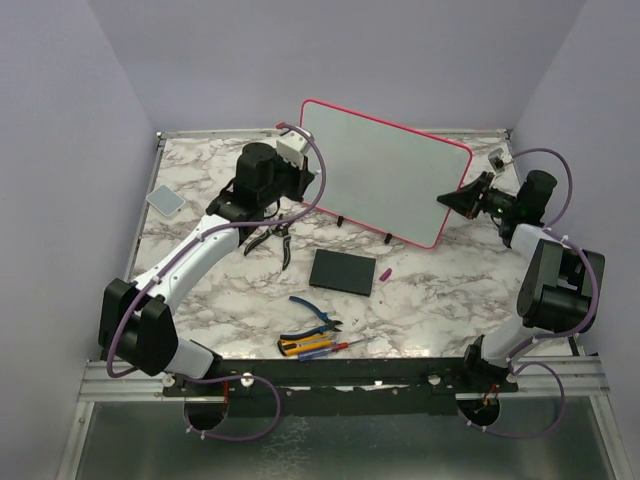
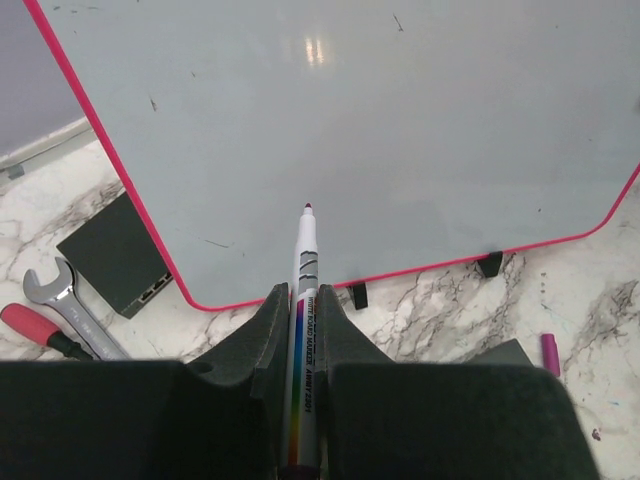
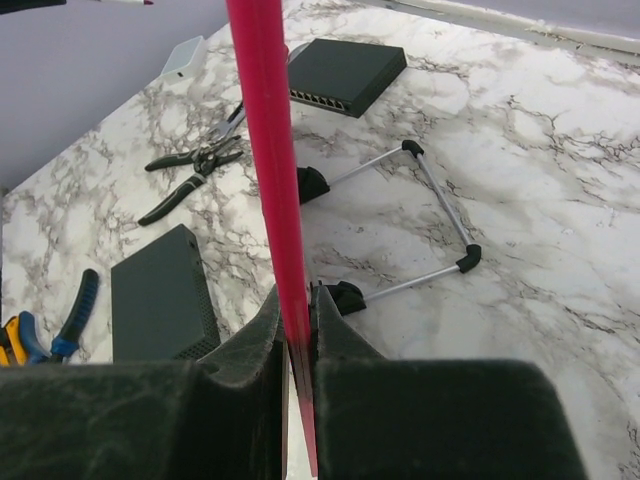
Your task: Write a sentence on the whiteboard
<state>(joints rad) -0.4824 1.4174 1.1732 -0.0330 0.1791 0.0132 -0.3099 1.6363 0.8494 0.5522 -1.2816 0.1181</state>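
Note:
The whiteboard (image 1: 385, 170), a pale board with a pink-red frame, stands tilted on small black feet at the back of the table. My left gripper (image 1: 298, 165) is at its upper left corner, shut on a whiteboard marker (image 2: 305, 265). The marker's red tip points at the board's face (image 2: 380, 130), close to it; I cannot tell whether it touches. My right gripper (image 1: 452, 197) is shut on the board's right edge, with the red frame (image 3: 265, 120) running up between its jaws. The sentence is not in view: the face shows only small specks.
A flat black box (image 1: 343, 271) lies in front of the board, with a pink marker cap (image 1: 386, 272) beside it. Pliers (image 1: 270, 238), blue-handled cutters (image 1: 315, 312) and screwdrivers (image 1: 320, 346) lie nearer. A grey pad (image 1: 165, 199) sits far left. The board's wire stand (image 3: 430, 220) rests behind it.

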